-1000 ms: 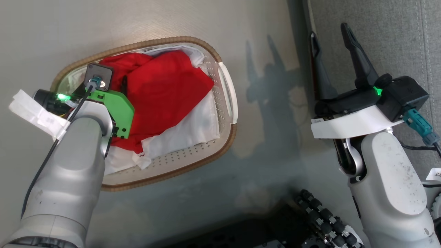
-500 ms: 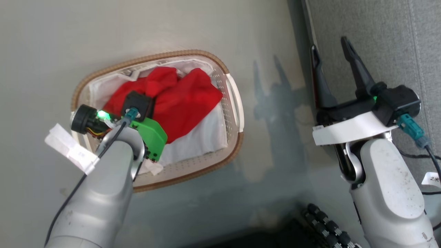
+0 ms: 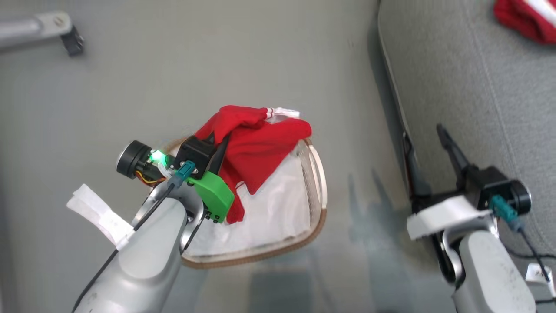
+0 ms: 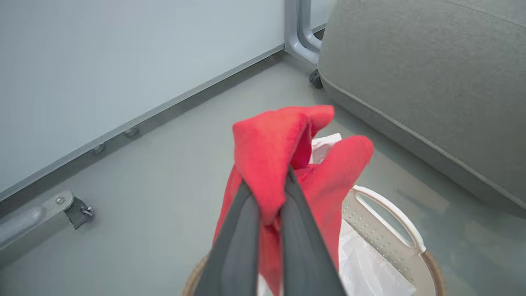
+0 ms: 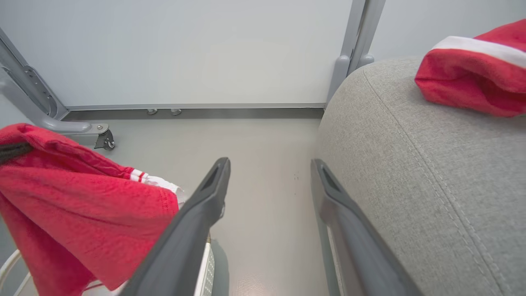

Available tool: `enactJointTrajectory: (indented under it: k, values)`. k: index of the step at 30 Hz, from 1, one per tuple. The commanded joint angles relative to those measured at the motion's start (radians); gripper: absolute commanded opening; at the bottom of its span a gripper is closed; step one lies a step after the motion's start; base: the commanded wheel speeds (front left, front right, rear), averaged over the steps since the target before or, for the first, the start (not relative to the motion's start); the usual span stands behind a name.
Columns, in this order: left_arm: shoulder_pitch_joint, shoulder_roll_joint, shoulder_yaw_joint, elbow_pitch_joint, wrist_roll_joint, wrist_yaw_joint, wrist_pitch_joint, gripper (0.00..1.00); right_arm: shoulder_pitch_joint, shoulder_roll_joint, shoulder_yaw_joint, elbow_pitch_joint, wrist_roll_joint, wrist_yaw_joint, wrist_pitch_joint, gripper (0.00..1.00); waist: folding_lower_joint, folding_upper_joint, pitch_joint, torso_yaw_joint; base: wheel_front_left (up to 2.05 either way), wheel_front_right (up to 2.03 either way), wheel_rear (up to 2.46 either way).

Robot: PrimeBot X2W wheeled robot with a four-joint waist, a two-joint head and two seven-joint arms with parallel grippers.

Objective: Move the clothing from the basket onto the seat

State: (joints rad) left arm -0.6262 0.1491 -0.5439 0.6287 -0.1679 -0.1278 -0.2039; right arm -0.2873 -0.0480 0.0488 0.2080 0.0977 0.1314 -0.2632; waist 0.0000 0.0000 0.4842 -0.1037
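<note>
Head view: red fleece garment with white-striped trim (image 3: 256, 148) is raised over the basket, pinched in the left gripper (image 3: 219, 141).
The garment hangs bunched from the left gripper's two dark fingers, which are closed tight on a fold. Its lower folds droop above the oval white plastic basket with brown woven rim (image 3: 320, 174); contact with the white liner sheet (image 3: 278, 208) inside unclear. A second red garment with white stripe (image 3: 523, 19) rests on the large grey fabric seat (image 3: 469, 87), near its far edge. The basket stands on the grey floor (image 3: 217, 65), near the seat's left edge, apart from it. The right gripper (image 3: 423, 131) hovers beside that edge, fingers spread wide, nothing between them.
</note>
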Motion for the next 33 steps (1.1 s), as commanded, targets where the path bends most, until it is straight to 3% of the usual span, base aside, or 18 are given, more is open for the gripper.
enactJointTrajectory:
  k: [1,8,16,27,33]
  values:
    - [0.022,0.017,-0.02,-0.032,-0.02,-0.003,0.017,0.0,0.037,-0.005,0.0,0.009,-0.001,-0.001,-0.002,1.0,0.0,0.0,-0.229,0.085,0.0,0.0,0.0]
    - [-0.042,0.131,-0.135,-0.2,-0.125,-0.003,0.14,0.0,0.124,-0.005,0.029,0.039,0.006,-0.001,-0.002,1.0,0.0,0.0,-0.401,0.088,0.0,0.0,0.0]
    - [-0.173,0.222,-0.235,-0.319,-0.235,-0.002,0.238,0.0,0.088,-0.004,0.12,0.009,0.011,-0.001,-0.002,1.0,0.0,0.0,-0.459,0.079,0.0,0.0,0.0]
    - [-0.272,0.219,-0.28,-0.339,-0.294,-0.002,0.244,0.0,-0.074,-0.004,0.313,-0.033,0.012,-0.001,-0.002,1.0,0.0,0.0,-0.482,0.075,0.0,0.0,0.0]
    - [-0.282,0.195,-0.307,-0.342,-0.299,-0.002,0.228,0.0,-0.179,-0.004,0.409,0.061,-0.018,-0.001,0.006,1.0,0.0,0.0,-0.489,0.087,0.0,0.0,0.0]
